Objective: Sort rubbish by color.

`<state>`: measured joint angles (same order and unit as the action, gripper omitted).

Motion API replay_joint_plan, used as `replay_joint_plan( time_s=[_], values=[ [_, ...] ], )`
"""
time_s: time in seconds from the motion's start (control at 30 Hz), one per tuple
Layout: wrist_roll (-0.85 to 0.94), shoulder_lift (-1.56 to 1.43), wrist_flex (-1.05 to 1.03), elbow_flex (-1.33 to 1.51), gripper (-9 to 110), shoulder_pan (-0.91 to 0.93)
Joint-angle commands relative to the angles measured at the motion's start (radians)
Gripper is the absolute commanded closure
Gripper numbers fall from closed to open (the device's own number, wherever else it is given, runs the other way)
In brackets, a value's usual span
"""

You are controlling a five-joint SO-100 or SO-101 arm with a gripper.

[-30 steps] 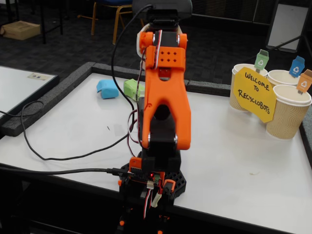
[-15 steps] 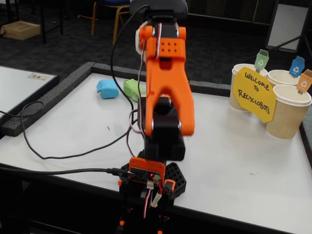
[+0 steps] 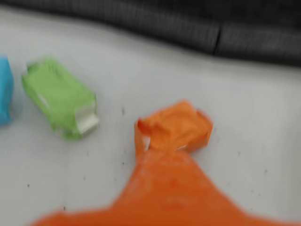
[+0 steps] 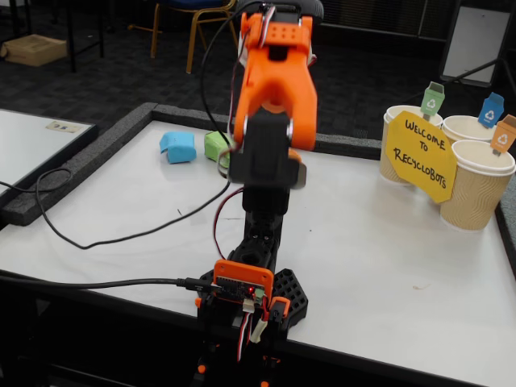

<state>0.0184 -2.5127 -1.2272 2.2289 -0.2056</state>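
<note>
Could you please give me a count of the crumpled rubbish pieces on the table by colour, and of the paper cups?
Light blue lump: 1
Light green lump: 1
Orange lump: 1, seen only in the wrist view
Paper cups: 3, at the right of the fixed view
Total: 3 rubbish lumps and 3 cups, 6 things.

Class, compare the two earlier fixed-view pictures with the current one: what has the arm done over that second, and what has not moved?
The orange arm has lowered its gripper slightly over the table toward the far lumps. The wrist view shows its gripper tip close to the orange lump; nothing is visibly gripped. The blue lump, green lump, paper cups and yellow sign lie as before.
</note>
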Motion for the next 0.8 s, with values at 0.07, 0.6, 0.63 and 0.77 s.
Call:
replay_joint_plan(
  time_s=[0.07, 0.6, 0.63, 0.77],
  values=[
    [-0.009, 0.314, -0.094, -0.353, 101, -0.002],
    [-0.006, 0.566, -0.229, -0.541, 101, -0.060],
    [-0.005, 0.588, -0.227, -0.541, 101, -0.055],
    [-0.003, 0.646, -0.176, -0.538, 98, -0.028]
  ],
)
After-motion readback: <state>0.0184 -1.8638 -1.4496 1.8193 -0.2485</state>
